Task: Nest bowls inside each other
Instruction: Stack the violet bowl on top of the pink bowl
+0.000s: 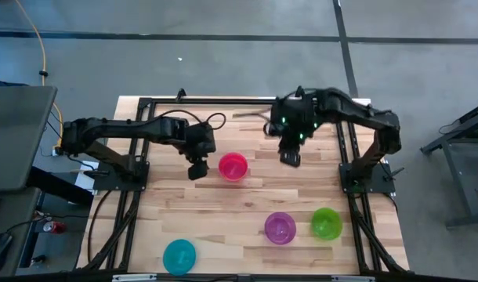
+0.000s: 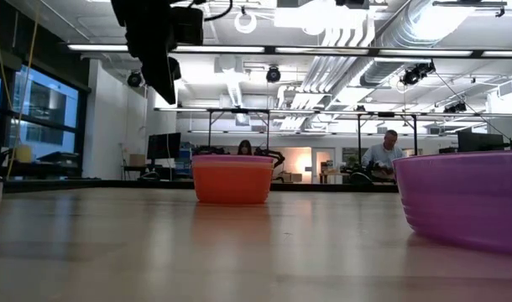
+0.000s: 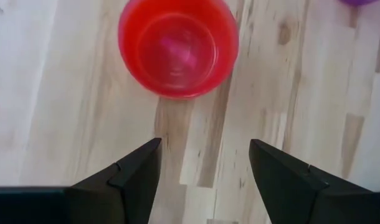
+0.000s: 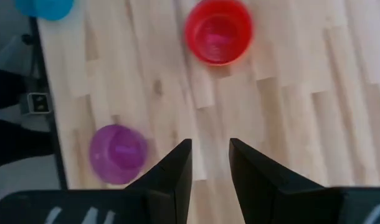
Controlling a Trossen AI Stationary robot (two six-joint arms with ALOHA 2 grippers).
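Positions are given on a clock face laid over the high view, with 6 o'clock at the near table edge and 12 o'clock at the far edge.

Near edge: the cyan-blue bowl (image 1: pixel 179 256) sits at about 7 o'clock, alone, well apart from the others. The purple bowl (image 1: pixel 280 228) sits at about 5 o'clock, with the green bowl (image 1: pixel 326 223) just beside it toward 4 o'clock; the two are close but do not touch. All three stand upright and empty, none nested.

Centre: a pink bowl (image 1: pixel 233 166) stands upright just left of the table (image 1: pixel 223 204) middle. In the left wrist view its wall reads red-orange with a pink inner surface (image 3: pixel 177 46), and the low view shows an orange wall (image 2: pixel 232 179); whether this is one bowl or two nested cannot be told.

The left gripper (image 1: pixel 197 168) hangs above the table at the 9 o'clock side of the pink bowl, just beside it and clear of it. Its fingers (image 3: pixel 137 174) are about half open, holding nothing.

Far side: the right gripper (image 1: pixel 290 155) hangs toward 1 o'clock, well apart from every bowl. Its fingers (image 4: pixel 171 171) stand a narrow gap apart, empty.

Beyond the table, the low view shows a seated person (image 2: pixel 382 155) at a distant desk.
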